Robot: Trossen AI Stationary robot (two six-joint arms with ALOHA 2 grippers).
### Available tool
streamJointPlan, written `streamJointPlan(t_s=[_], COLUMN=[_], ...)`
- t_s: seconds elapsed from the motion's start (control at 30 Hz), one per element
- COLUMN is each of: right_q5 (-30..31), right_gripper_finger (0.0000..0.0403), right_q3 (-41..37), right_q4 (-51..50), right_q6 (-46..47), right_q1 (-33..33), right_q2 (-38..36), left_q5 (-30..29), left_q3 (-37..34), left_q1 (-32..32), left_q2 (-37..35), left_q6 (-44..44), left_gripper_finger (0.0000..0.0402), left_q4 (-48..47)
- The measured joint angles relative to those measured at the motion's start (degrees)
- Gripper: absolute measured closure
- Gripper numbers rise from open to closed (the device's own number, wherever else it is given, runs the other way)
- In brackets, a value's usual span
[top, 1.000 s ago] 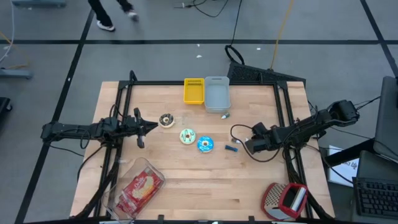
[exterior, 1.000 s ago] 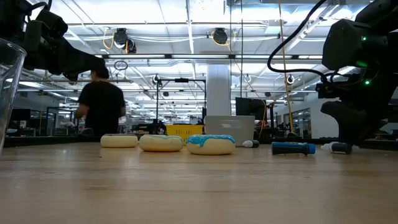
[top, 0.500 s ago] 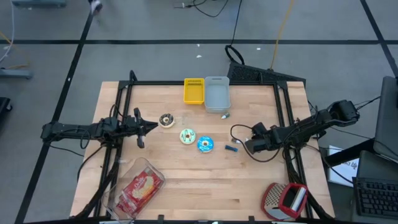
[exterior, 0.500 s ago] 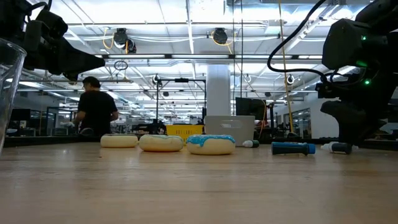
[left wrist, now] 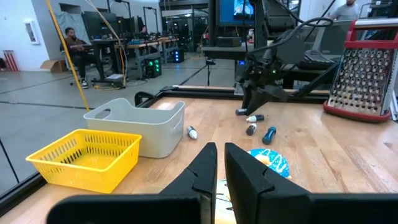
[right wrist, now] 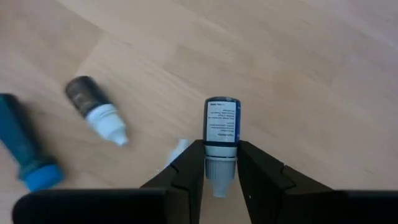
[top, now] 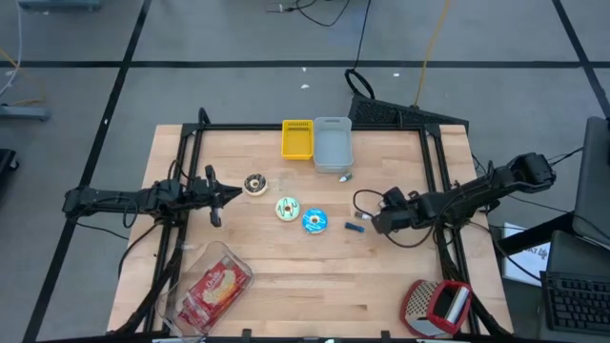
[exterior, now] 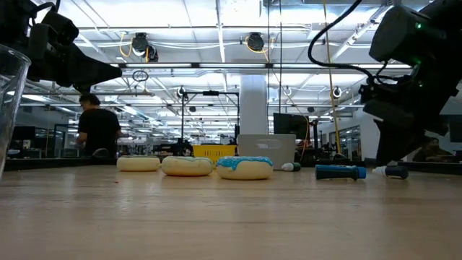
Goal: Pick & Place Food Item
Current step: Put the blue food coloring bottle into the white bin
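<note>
Three doughnuts lie flat mid-table: a brown-and-white one (top: 254, 184), a green-white one (top: 287, 209) and a blue-iced one (top: 315, 221). My right gripper (top: 377, 224) is right of them, slanting down, shut on a small blue-labelled bottle (right wrist: 222, 124). A blue tube (top: 355, 228) and a dark bottle with a white cap (right wrist: 96, 112) lie beside it. My left gripper (top: 224, 193) hangs shut and level at the table's left, holding nothing. My right gripper pinches the small bottle's white cap end (right wrist: 221, 163) between its two fingers. The labelled body sticks out past the fingertips, in line with them. The fingers slant down from the table's right side. Whether the bottle is clear of the table I cannot tell.
A yellow basket (top: 297, 139) and a grey bin (top: 333, 143) stand at the far edge. A clear container with food (top: 212, 289) lies at the near left, a grater (top: 438, 305) at the near right. A person (exterior: 97, 133) is in the room behind.
My right arm has tipped and shifted slightly toward the doughnuts, its upper part rising in the low view. The person in the room behind has walked to the left.
</note>
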Motion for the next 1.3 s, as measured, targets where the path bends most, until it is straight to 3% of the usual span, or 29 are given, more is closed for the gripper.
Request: streamJointPlan(t_s=[0.77,1.3], right_q5=[-0.1,-0.2], right_gripper_finger=[0.0324,0.0327], right_q3=[0.0,0.0], right_q4=[32.0,49.7], right_q6=[-26.2,-36.1], right_q1=[-0.1,-0.1], right_q2=[-0.1,1.3], left_q5=[0.0,0.0], left_q3=[0.0,0.0], left_q1=[0.0,0.0], left_q2=[0.0,0.0], left_q6=[0.0,0.0], left_gripper_finger=[0.0371,0.0371], left_q4=[0.0,0.0])
